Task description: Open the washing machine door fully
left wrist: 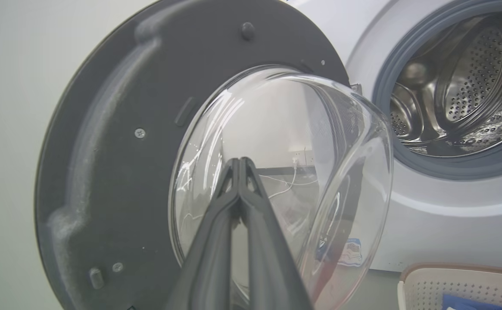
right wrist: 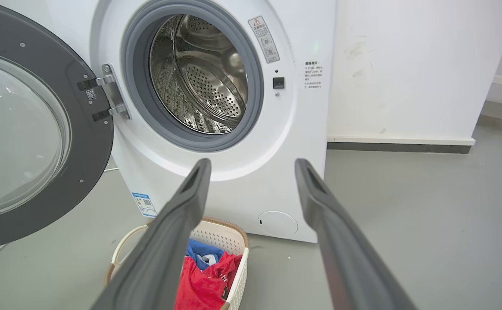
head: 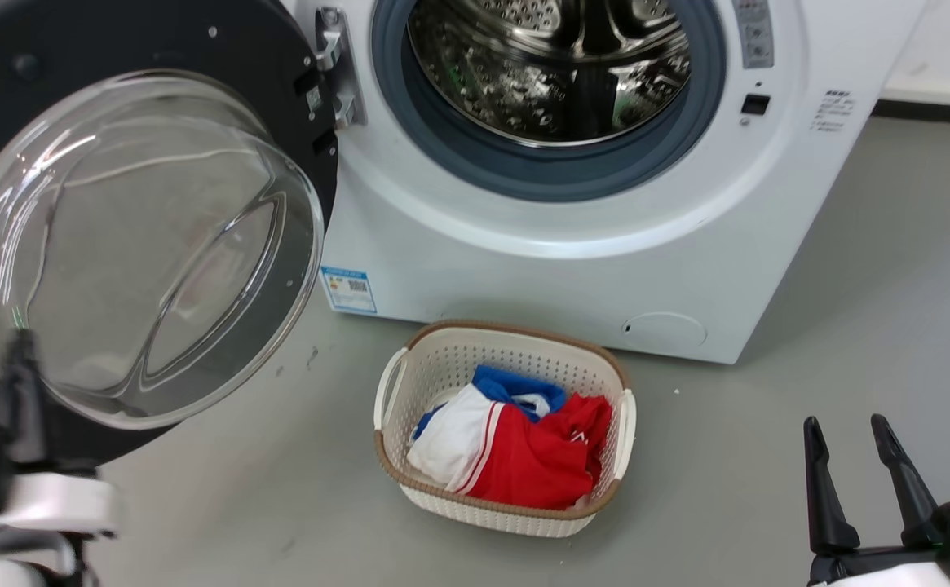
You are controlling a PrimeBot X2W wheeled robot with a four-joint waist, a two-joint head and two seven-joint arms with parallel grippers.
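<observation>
The washing machine (head: pixel 540 277) stands with its drum mouth uncovered. The washing machine door (head: pixel 140 236) hangs from a metal hinge (head: pixel 336 73) at the left of that mouth. It is swung wide out to the machine's left, with its inner face and bulging glass bowl turned toward the robot. The left pincer (left wrist: pixel 238 168) is in front of the door's glass, its fingers pressed together with nothing between them. I cannot tell whether the tips touch the glass. The right pincer (head: pixel 844 424) hovers off the machine's front right, spread apart and empty. A basket (head: pixel 507 338) of red, white and blue clothes (head: pixel 523 465) sits on the floor just before the machine.
</observation>
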